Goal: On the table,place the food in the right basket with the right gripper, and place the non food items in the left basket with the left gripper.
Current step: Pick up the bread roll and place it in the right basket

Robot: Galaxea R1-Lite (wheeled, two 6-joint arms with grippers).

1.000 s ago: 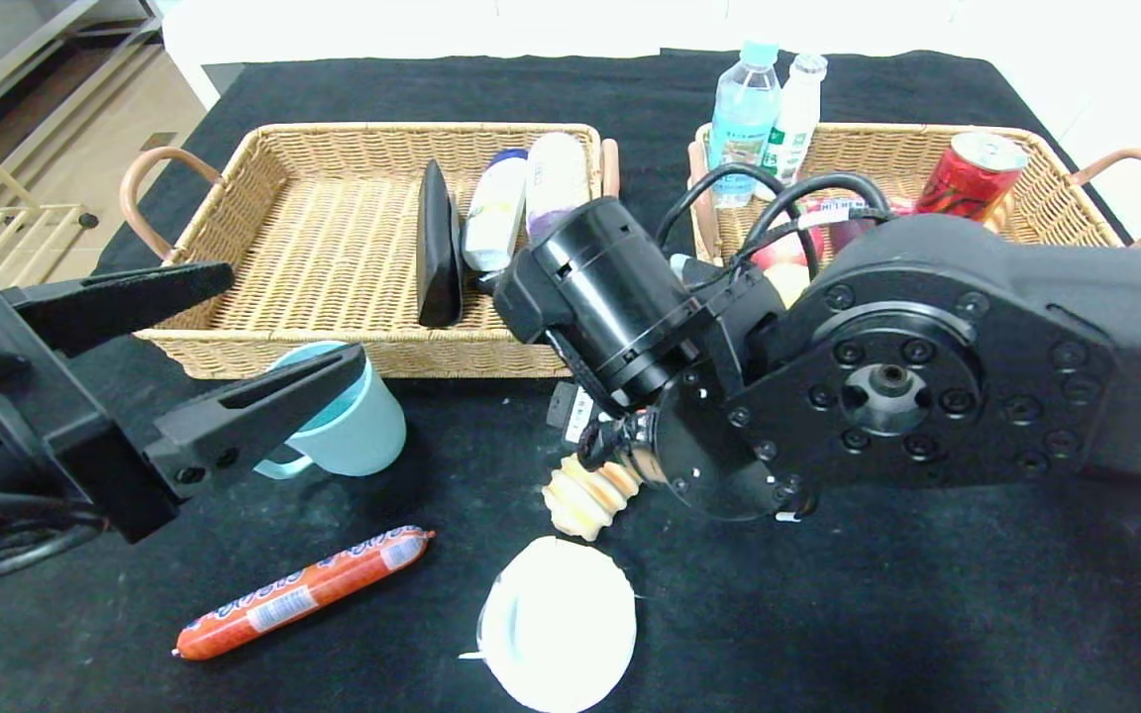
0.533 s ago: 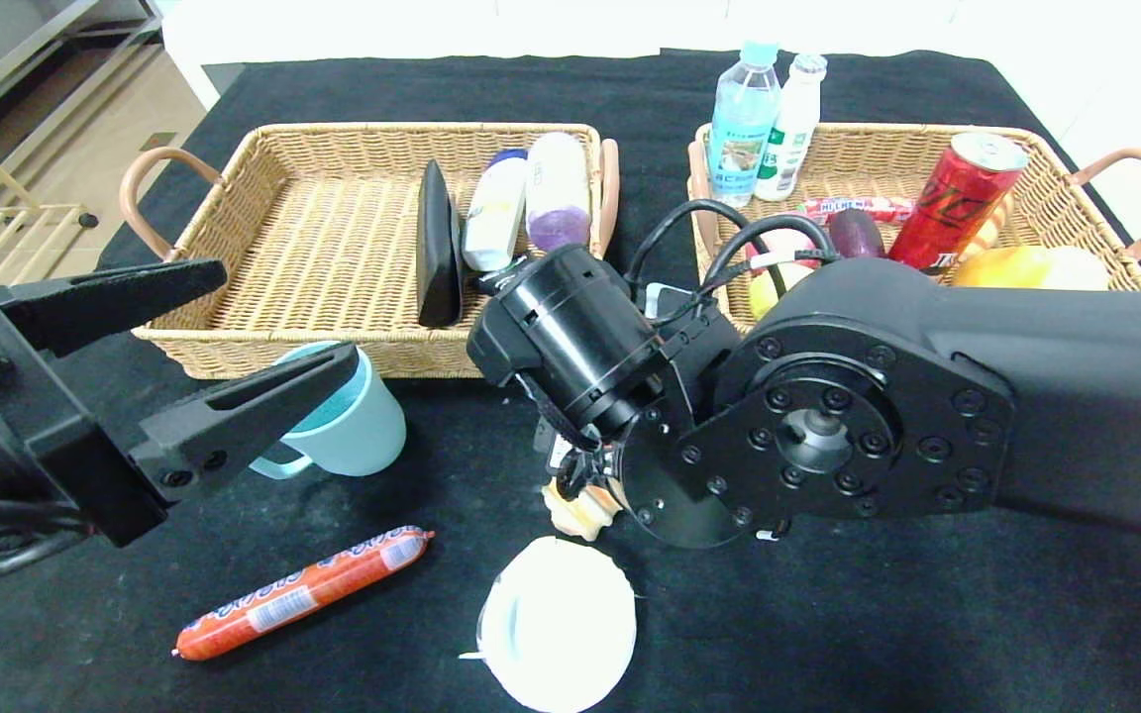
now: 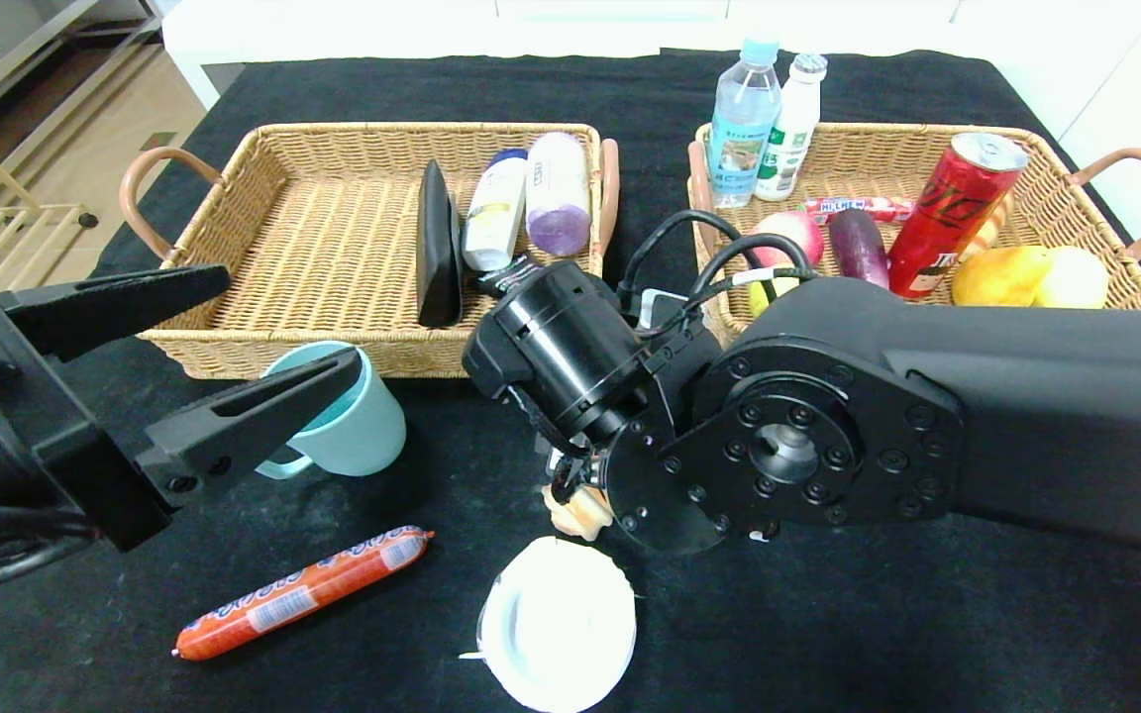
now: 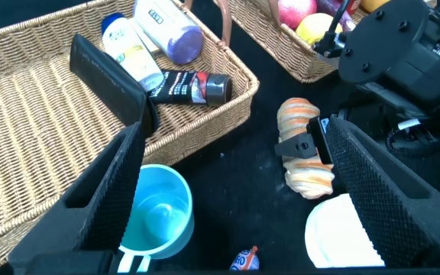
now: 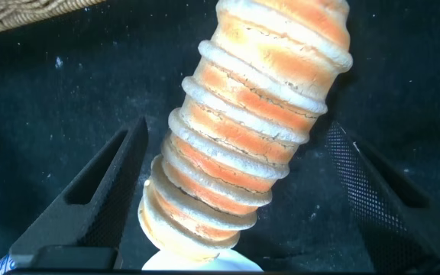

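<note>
Head: right gripper (image 3: 570, 490) down at desk (image 3: 828, 614) centre over bread roll (image 3: 575, 510), roll mostly hidden under wrist, just far of white lid (image 3: 556, 624); left gripper (image 3: 234, 347) spread wide, hovering at teal mug (image 3: 343, 421); sausage (image 3: 303, 592) near-left; peach (image 3: 788, 233) and soda can (image 3: 957, 213) in right basket (image 3: 1105, 213); left basket (image 3: 333, 223) far-left

Left wrist: fingers (image 4: 113, 191) apart, mug between them, roll lying just beyond lid

Right wrist: fingers (image 5: 98, 191) wide apart either side of roll (image 5: 250, 130), not touching it
</note>
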